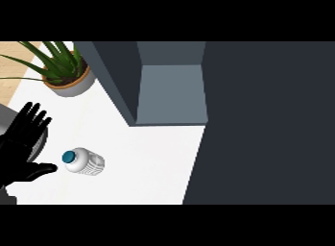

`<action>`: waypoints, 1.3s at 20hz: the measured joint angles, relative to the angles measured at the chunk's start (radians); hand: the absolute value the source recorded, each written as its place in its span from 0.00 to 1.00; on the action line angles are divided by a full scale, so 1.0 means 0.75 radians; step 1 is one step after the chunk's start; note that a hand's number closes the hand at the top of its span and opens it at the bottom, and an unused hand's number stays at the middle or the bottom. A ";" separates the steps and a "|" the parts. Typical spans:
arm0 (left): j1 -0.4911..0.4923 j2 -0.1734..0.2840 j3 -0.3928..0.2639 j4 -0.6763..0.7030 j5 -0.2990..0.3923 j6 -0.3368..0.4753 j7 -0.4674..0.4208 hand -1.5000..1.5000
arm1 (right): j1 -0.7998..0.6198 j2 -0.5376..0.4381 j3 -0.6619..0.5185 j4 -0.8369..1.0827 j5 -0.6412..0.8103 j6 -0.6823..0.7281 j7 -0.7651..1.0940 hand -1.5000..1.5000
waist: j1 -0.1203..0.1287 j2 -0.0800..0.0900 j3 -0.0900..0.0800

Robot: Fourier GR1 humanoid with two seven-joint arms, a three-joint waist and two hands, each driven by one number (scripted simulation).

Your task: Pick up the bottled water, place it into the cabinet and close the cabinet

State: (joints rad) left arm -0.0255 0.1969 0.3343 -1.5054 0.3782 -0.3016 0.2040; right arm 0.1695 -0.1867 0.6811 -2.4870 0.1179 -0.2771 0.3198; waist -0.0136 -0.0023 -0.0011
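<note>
Water bottle upright on the white counter, blue cap up, long axis vertical — just right of the left hand. Fingers straight, thumb nearly touching, grasping nothing. Open cabinet beyond, up and right. Right hand out of view.

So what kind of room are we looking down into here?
Most likely a kitchen: a white counter with a dark cabinet standing open on it, a bottled water with a blue cap, and a potted plant in the corner. The robot's left hand is open beside the bottle.
</note>
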 measured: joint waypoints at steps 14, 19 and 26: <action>-0.054 -0.088 -0.091 0.382 -0.173 -0.043 -0.338 0.00 | 0.010 -0.072 -0.012 0.007 -0.006 -0.042 -0.061 0.00 | 0.004 0.001 0.001; -0.061 -0.094 -0.100 0.483 -0.208 -0.040 -0.419 0.00 | 0.007 -0.088 -0.005 0.001 -0.004 -0.062 -0.049 0.00 | 0.006 0.001 0.001; -0.048 -0.135 -0.135 0.574 -0.270 -0.004 -0.534 0.00 | -0.031 -0.100 -0.015 0.001 -0.005 -0.083 -0.015 0.00 | 0.008 0.001 0.001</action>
State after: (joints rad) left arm -0.0613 0.0959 0.2332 -1.0748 0.1761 -0.3044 -0.1964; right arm 0.1460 -0.2614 0.6699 -2.4861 0.1144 -0.3396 0.3089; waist -0.0073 -0.0016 -0.0007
